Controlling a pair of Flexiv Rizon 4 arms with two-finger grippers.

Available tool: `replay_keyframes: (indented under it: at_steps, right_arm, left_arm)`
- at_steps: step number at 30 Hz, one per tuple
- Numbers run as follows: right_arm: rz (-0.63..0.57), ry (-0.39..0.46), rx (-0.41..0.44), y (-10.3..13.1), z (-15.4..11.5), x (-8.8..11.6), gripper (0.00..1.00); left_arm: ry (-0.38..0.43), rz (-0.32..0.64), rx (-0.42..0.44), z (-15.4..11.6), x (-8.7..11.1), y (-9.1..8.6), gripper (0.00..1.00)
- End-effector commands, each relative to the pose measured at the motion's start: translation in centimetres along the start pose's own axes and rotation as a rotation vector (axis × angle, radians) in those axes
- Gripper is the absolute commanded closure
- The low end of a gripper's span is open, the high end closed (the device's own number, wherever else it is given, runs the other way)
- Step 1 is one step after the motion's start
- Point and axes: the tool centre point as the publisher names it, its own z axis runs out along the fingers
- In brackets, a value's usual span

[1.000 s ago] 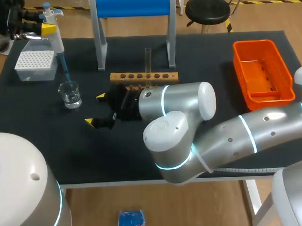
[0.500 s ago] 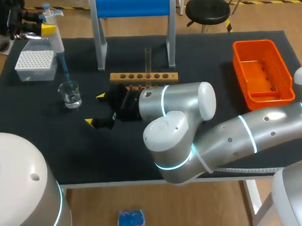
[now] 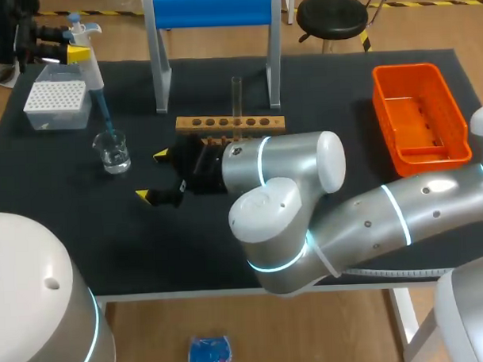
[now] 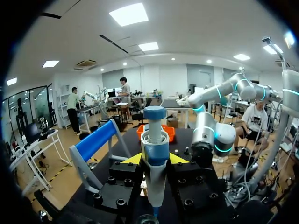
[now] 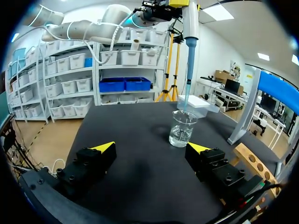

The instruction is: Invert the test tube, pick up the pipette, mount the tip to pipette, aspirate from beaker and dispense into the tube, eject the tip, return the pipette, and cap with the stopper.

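My left gripper is shut on the white-and-blue pipette at the table's far left, fingers pressing its body from both sides. The mounted blue tip reaches down into the glass beaker, which holds a little clear liquid. A test tube stands upright in the wooden rack. My right gripper rests low over the mat between beaker and rack, open and empty, facing the beaker. No stopper can be made out.
A white tip box sits behind the beaker. A blue-topped stand rises behind the rack. An orange bin lies at the right. My right arm spans the middle of the black mat.
The left gripper has lowered slightly with the pipette over the beaker. The right arm has not moved.
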Motion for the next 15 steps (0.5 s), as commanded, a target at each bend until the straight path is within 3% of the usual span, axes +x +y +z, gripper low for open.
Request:
replay_keyframes:
  at_steps: [1,15]
  right_arm:
    - [-0.001,-0.002,0.006,0.1,0.1,0.1,0.00]
    - [-0.001,-0.002,0.006,0.1,0.1,0.1,0.00]
  left_arm:
    - [0.005,0.006,0.003,0.0,-0.5,0.6,1.00]
    - [0.001,0.002,-0.001,0.2,-1.0,2.7,1.00]
